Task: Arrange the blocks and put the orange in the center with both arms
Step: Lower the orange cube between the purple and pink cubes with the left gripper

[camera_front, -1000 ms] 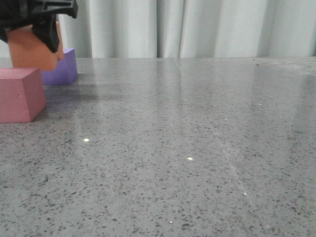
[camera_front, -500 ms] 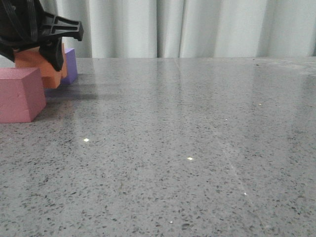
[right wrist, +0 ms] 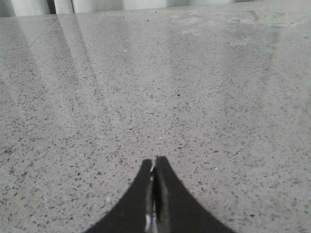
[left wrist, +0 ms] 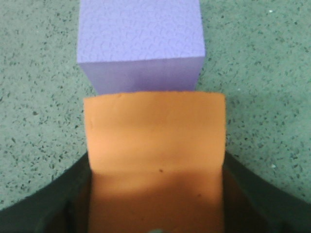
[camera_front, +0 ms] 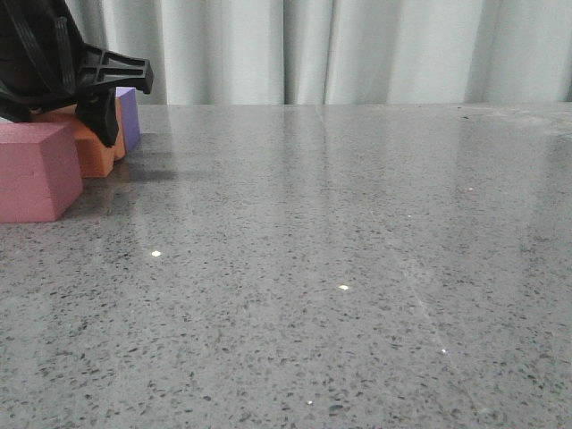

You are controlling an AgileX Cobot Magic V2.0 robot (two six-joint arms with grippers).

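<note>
Front view: three foam cubes, one of each colour. The orange cube (camera_front: pixel 94 147) sits on the table (camera_front: pixel 340 250) between the pink-red cube (camera_front: pixel 36 170) and the purple cube (camera_front: pixel 130 116), clamped by the left gripper (camera_front: pixel 67 112).

Left wrist view: fingers (left wrist: pixel 252 189) flank the orange cube (left wrist: pixel 155 141), its far edge against the purple cube (left wrist: pixel 141 43). Judged light, soft, compressible; grip opposite flat sides.

Right wrist view: right gripper (right wrist: pixel 154 194) pressed together, empty.

Before me spreads a grey speckled stone tabletop (camera_front: pixel 357 268), glossy with small bright glints. Behind its far edge I see pale pleated curtains (camera_front: pixel 357 49) hanging.
</note>
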